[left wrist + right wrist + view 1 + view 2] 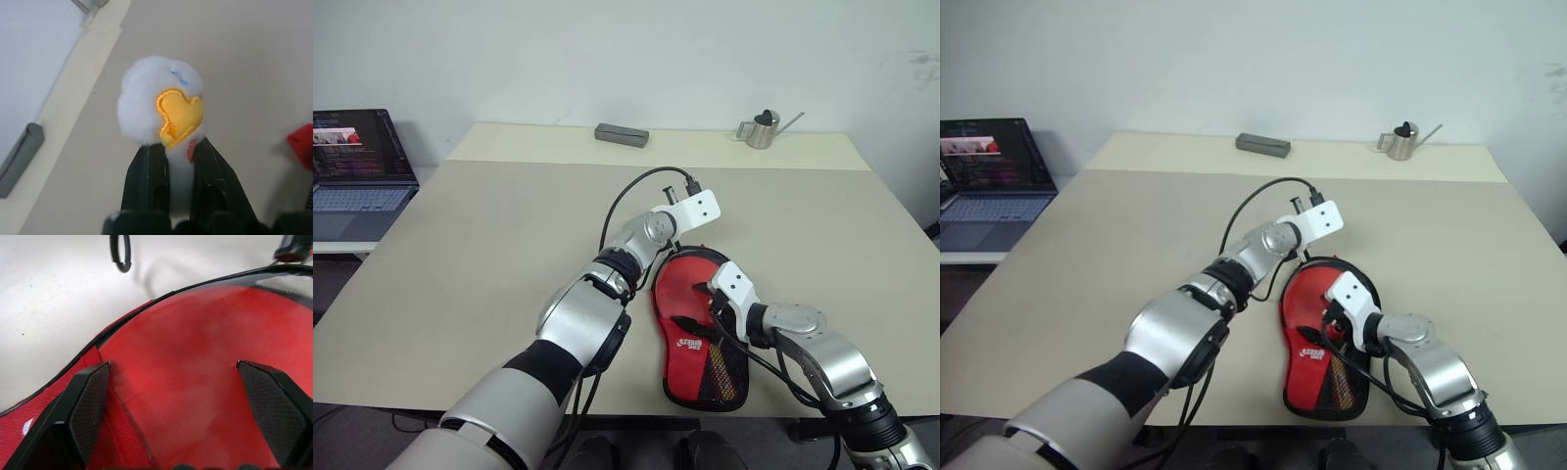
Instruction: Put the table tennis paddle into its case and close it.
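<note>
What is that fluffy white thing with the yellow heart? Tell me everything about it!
It is a small charm, a soft white pom-pom that looks like plush, with a yellow heart stitched on, outlined in orange, and a tiny blue speck above. The left gripper pinches its lower end between two black fingers, holding it above the beige table.

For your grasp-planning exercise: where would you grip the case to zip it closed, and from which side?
Probably the white-yellow charm on the zip, pinched from the case's round far end: it is small and soft and stands clear of the fabric. The left gripper already pinches it.
</note>
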